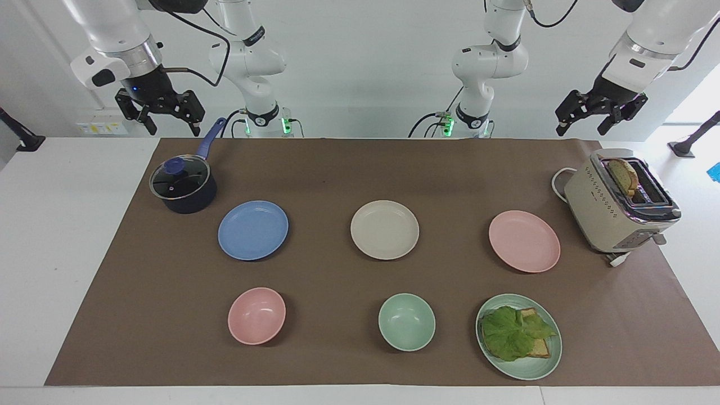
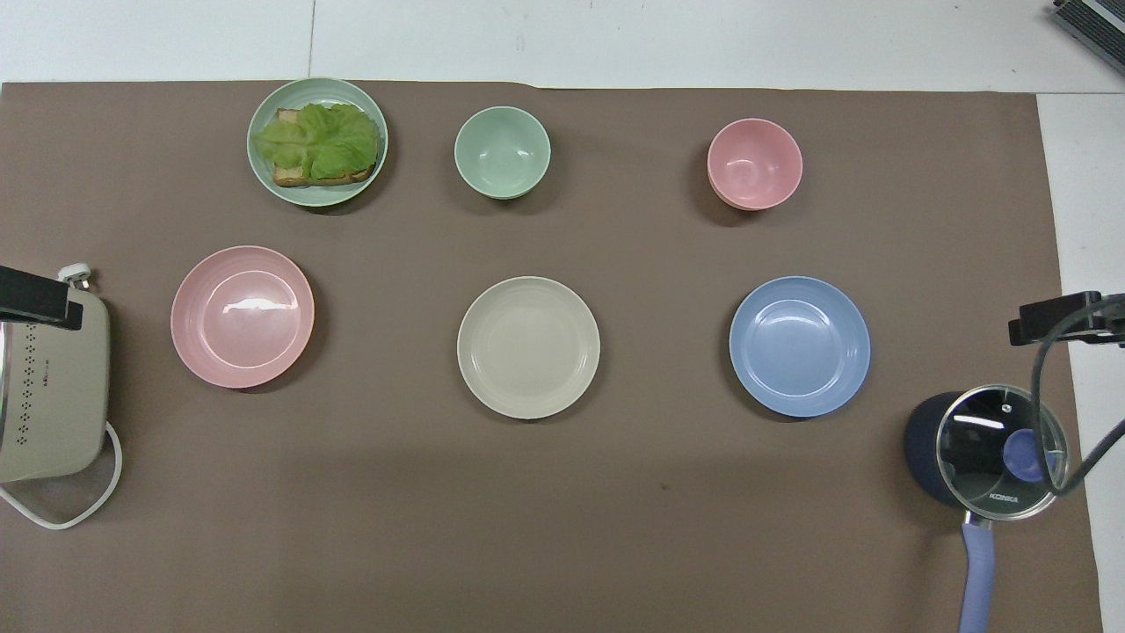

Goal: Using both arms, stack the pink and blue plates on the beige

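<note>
Blue plate [image 1: 253, 230]: flat on the brown mat of the surface, toward the right arm's end; well below and apart from the right end effector [image 1: 164, 119]; beside the dark saucepan [image 1: 183, 187]
Beige plate [image 1: 385, 229]: mid-mat, between the blue and pink plates; well apart from both end effectors; nothing on it
Pink plate [image 1: 524, 241]: flat on the mat toward the left arm's end; well apart from the left end effector [image 1: 585, 120]; beside the toaster [image 1: 619, 208]
Right end effector: raised in the air over the mat's right side by the saucepan; fingers spread wide; holds nothing, touches nothing
Left end effector: raised in the air over the surface's edge near the toaster; fingers spread wide; empty, touching nothing
Stack: not yet begun; all three plates lie singly in one row
</note>
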